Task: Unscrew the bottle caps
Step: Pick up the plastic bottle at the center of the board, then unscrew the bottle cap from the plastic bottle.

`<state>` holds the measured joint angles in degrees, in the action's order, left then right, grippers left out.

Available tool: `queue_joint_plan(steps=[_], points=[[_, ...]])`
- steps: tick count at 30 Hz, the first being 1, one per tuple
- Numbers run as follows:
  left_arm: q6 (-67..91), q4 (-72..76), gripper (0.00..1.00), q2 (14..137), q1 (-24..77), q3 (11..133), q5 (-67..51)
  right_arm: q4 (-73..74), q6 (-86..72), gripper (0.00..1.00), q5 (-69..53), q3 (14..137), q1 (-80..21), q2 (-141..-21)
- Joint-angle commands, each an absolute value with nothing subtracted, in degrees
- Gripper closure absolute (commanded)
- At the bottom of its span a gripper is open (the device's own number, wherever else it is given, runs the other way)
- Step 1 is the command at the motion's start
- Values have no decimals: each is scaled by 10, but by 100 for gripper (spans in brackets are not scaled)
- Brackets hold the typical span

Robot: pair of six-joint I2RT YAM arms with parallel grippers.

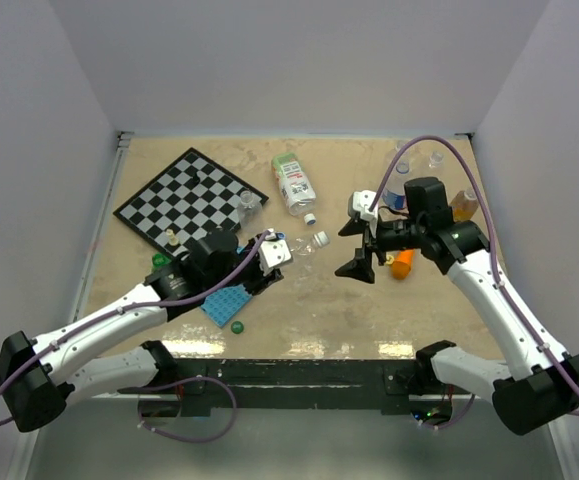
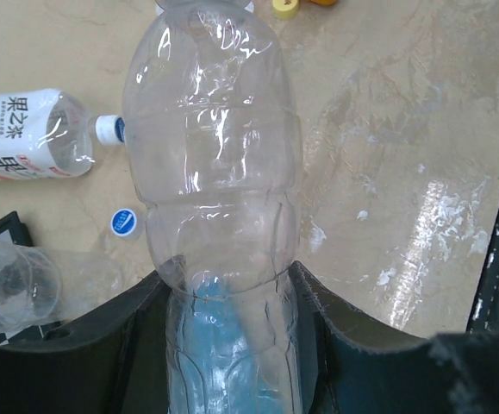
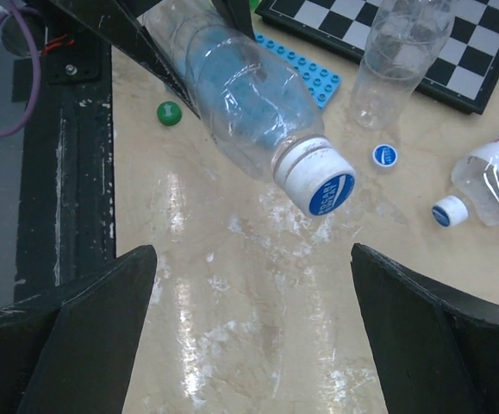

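A clear plastic bottle, base hidden, is being pinched by the left gripper; the right gripper is being held spread before its blue-topped white cap.

- Through my left wrist camera, the white label of the labelled bottle lying on the tabletop carries black Chinese characters that look like 果之茶. A larger row below them is cut off.
- Red print at that label's edge is too small to read.
- The blue cap on the clear bottle and the loose blue cap both bear white print I cannot make out.
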<state>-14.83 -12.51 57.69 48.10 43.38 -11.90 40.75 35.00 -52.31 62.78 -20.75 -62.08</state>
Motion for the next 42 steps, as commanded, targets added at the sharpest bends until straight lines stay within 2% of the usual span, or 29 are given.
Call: queue_joint_plan(steps=[1, 5, 19, 42], points=[[-178, -76, 99, 535, 484, 411, -86, 417, 328, 2, -563, 665, -205, -621], [-172, -53, 99, 508, 484, 376, -89, 410, 324, 2, -564, 667, -203, -635], [-166, -55, 99, 514, 484, 374, -89, 480, 419, 2, -542, 700, -169, -652], [-165, -54, 99, 516, 484, 375, -94, 484, 407, 5, -521, 706, -150, -686]])
